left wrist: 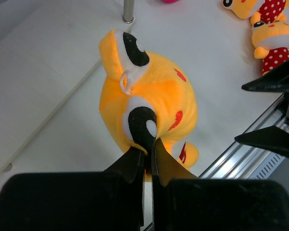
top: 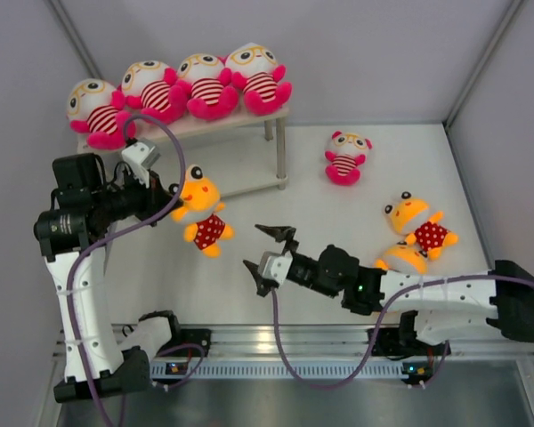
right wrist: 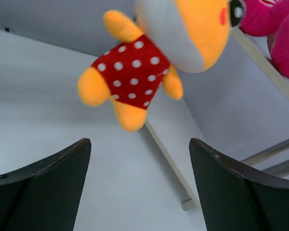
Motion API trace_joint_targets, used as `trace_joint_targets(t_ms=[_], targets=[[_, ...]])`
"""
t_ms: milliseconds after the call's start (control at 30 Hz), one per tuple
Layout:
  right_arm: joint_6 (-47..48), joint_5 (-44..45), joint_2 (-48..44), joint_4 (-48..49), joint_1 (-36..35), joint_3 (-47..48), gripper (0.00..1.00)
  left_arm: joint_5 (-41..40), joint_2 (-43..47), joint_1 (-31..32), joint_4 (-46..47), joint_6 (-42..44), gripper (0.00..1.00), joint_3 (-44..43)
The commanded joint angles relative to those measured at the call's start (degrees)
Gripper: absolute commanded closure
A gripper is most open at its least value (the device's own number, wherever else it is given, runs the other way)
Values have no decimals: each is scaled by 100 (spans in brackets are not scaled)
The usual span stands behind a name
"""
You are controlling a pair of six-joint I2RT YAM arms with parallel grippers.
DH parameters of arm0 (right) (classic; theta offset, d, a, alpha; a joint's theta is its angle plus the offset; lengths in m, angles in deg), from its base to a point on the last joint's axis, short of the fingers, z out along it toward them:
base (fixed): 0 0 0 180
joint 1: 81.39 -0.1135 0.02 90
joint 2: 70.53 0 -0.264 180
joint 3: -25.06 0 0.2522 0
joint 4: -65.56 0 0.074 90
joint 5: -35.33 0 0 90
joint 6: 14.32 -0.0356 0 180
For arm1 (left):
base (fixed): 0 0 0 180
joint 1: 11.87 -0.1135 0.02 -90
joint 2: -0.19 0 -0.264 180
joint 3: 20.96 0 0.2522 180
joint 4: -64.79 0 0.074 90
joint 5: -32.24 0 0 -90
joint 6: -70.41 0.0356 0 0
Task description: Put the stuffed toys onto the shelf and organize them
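the low two-tier cream-white shelf carries four striped pink-limbed plush on top, with room showing on its lower board. just in front hangs the orange-yellow plush toy in red polka dots, head up, pinched at the head by the left gripper. the right gripper is spread wide nearby.

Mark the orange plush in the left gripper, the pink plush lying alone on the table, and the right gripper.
orange plush (left wrist: pixel 151 103): left wrist view, on its head.
lone pink plush (top: pixel 344 163): top external view, striped belly.
right gripper (top: pixel 251 245): top external view, midway between its open fingertips.
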Motion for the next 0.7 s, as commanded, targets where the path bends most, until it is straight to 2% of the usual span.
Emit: trace_joint_targets(t_ms=[0,33,100,133,300,367,467,667], targets=[[2441,1041,470,1456,-717,-287,16,56,-19,16,150,-152,100,-275],[3106,1243,907,1695,-824,-252,16,48,-45,16,150,-178,100,-275],[3699,1561,1366,2476,-1009,-234,17,57,-72,16,150,-222,100,-293],[4137,1614,1864,3463,-1036,-234,16,57,-81,16,150,-248,100,-302],[5458,1948,3291,5087,-975,520,15,101,-90,16,142,-302,100,-275],[5784,2079,3757,5379,-940,949,16,66,-90,16,150,-302,100,-275],[5847,1993,4083,5328,-861,1268,17,92,-72,16,150,-293,100,-249],[5943,2150,4374,5503,-606,1611,31,100,-37,16,141,-249,100,-214]])
